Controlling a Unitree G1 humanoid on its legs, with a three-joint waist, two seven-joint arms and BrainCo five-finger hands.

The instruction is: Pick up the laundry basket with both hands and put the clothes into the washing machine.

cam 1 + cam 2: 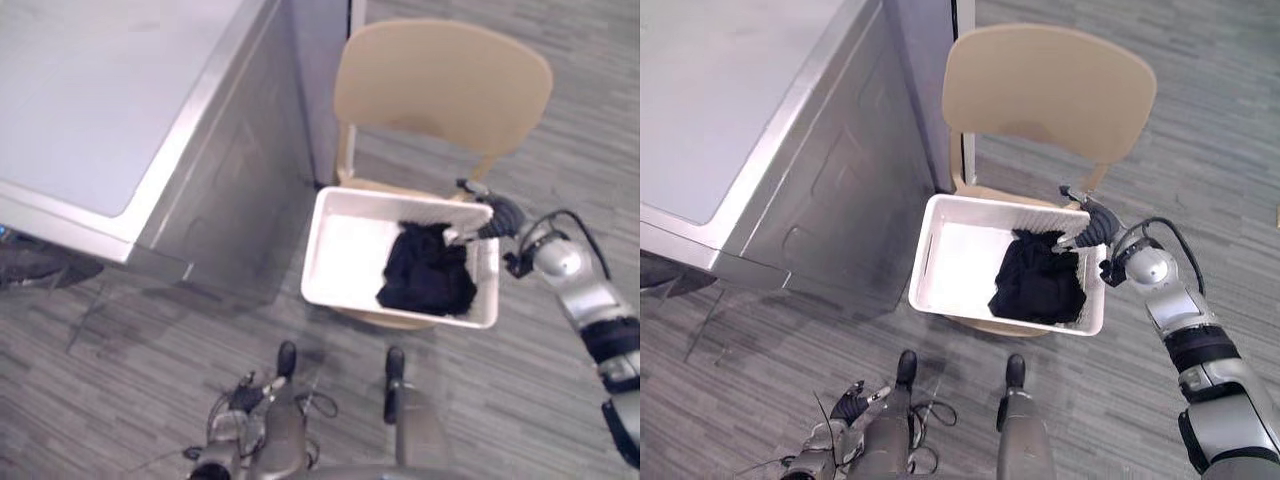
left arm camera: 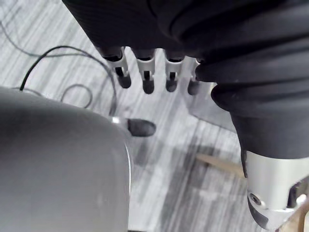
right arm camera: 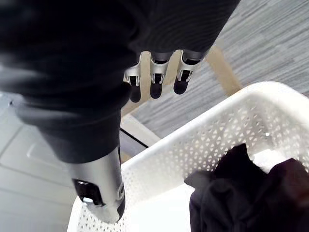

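— Which step is the robot on?

— The second, by the look of it: the reach for the clothes. The white perforated plastic laundry basket (image 1: 345,250) sits on the seat of a beige wooden chair (image 1: 440,80) and neither hand holds it. The heap of black clothes (image 1: 428,270) lies inside, toward the basket's 3 o'clock side.

— And the hands?

— The right hand (image 1: 498,214) is at the basket's 2 o'clock corner, just above the rim. Its fingers (image 3: 155,77) are straight and loosely spread and grip nothing. The left hand (image 1: 848,406) hangs low at 7 o'clock, well apart from the basket, with relaxed fingers (image 2: 146,72) that are likewise empty.

— What does the next move call for?

— Probably the right fingers must reach down into the basket and grasp the black clothes. The left hand can stay low, as the right hand alone goes for the clothes. Only then does lifting the clothes out of the basket make sense, followed by a turn toward the silver-grey washing machine (image 1: 110,100) at 10 o'clock.
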